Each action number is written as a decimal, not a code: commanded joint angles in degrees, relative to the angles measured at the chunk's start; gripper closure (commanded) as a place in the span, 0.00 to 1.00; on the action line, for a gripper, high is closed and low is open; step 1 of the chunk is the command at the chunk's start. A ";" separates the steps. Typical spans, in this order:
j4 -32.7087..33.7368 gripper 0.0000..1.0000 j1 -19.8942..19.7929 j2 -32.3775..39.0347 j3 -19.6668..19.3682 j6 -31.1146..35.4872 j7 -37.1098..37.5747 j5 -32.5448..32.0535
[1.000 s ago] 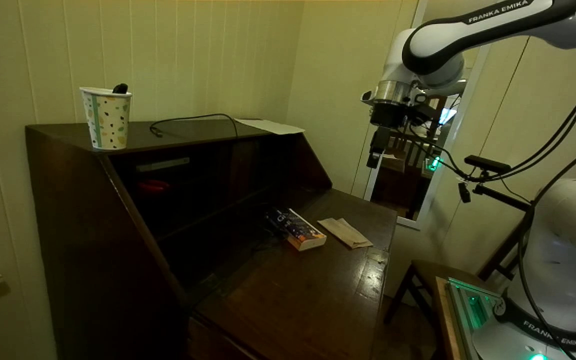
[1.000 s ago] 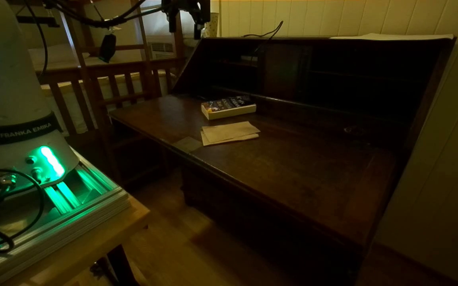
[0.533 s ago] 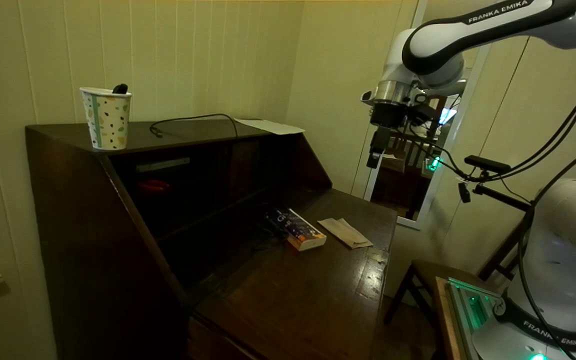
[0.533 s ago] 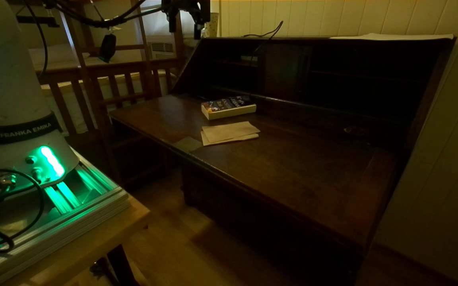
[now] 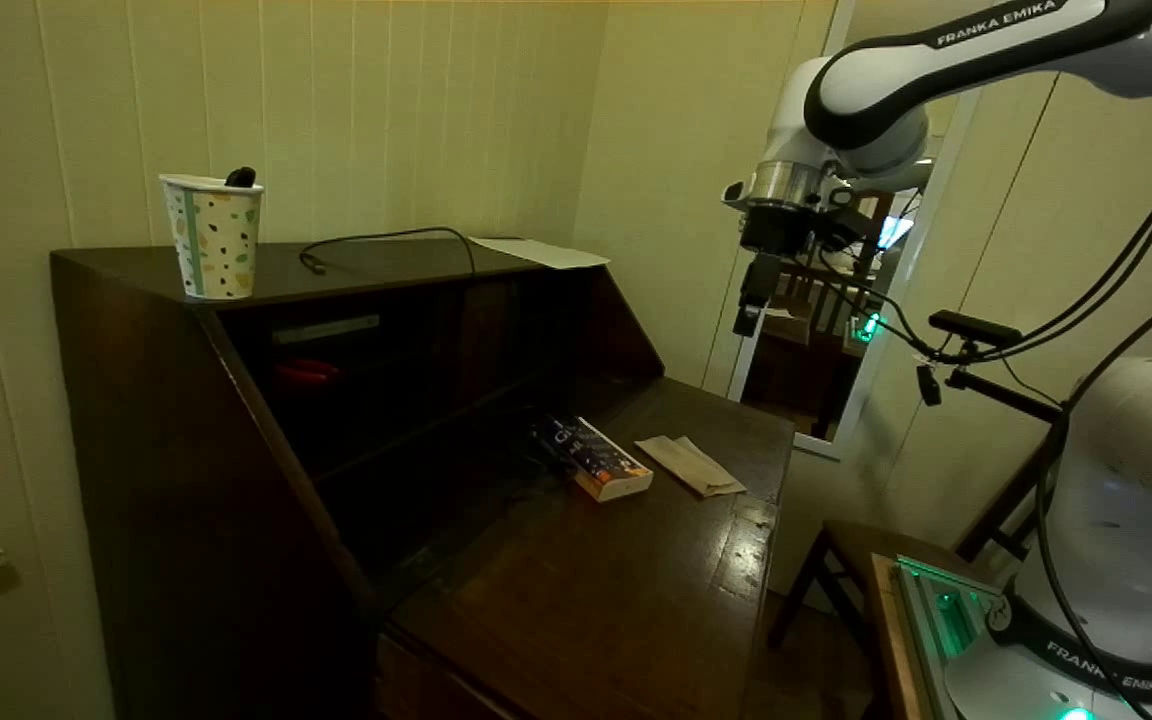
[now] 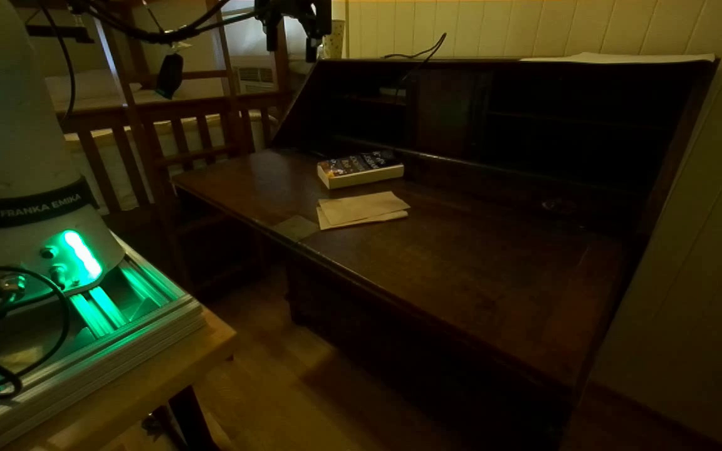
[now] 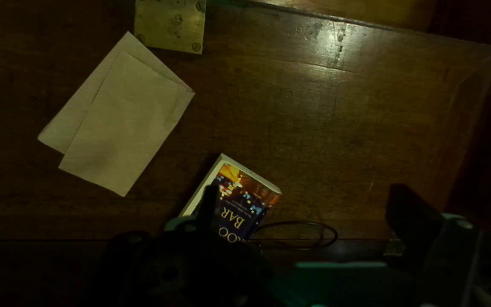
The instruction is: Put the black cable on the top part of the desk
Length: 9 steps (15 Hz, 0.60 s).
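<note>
Panelled wall (image 5: pixel 386 120): pale boards behind the table (image 5: pixel 156 450) in both exterior views.
Table: slant-front bureau of dark glossy wood, a shadowed recess (image 6: pixel 574 138) between its top board (image 5: pixel 366 262) and fold-out writing leaf (image 5: pixel 576 580).
Franka arm (image 5: pixel 996 50): the only one, so all reaching falls to it.
Tool (image 7: pixel 304 186): points down above the leaf, touching nothing; its fingers (image 7: pixel 407 213) are spread wide, nothing pinched.
Folded paper (image 7: pixel 119 119): flat on the leaf, ten o'clock of the tool in the wrist view.
Paperback (image 7: pixel 239 202): on the leaf there too, closer, at nine o'clock, partly masked by one finger.
Black cable (image 5: pixel 391 235): partly on the top board, nine o'clock of the tool in an exterior view and well apart. Its long axis runs nine to three along the board, then bends over the front edge towards six and fades into the recess.
Thin black loop (image 7: pixel 305 221): beside the paperback, six o'clock of the tool in the wrist view; likely the same cable, the join lost in shadow.
Loop's bend: placing looks part done, this lower length seemingly left to lift. Fingers open along nine to three, matching the loop's long axis, so a pinch at its three o'clock curve, where the strand turns towards six, should cross the cable, not slide along it.
</note>
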 commanded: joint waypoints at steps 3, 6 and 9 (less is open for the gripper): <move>0.09 0.00 -1.92 0.34 1.73 -0.13 -0.70 0.84; 1.26 0.00 -1.74 1.79 1.71 0.35 -2.25 1.13; 2.75 0.00 -0.95 4.81 2.11 2.37 -4.21 0.85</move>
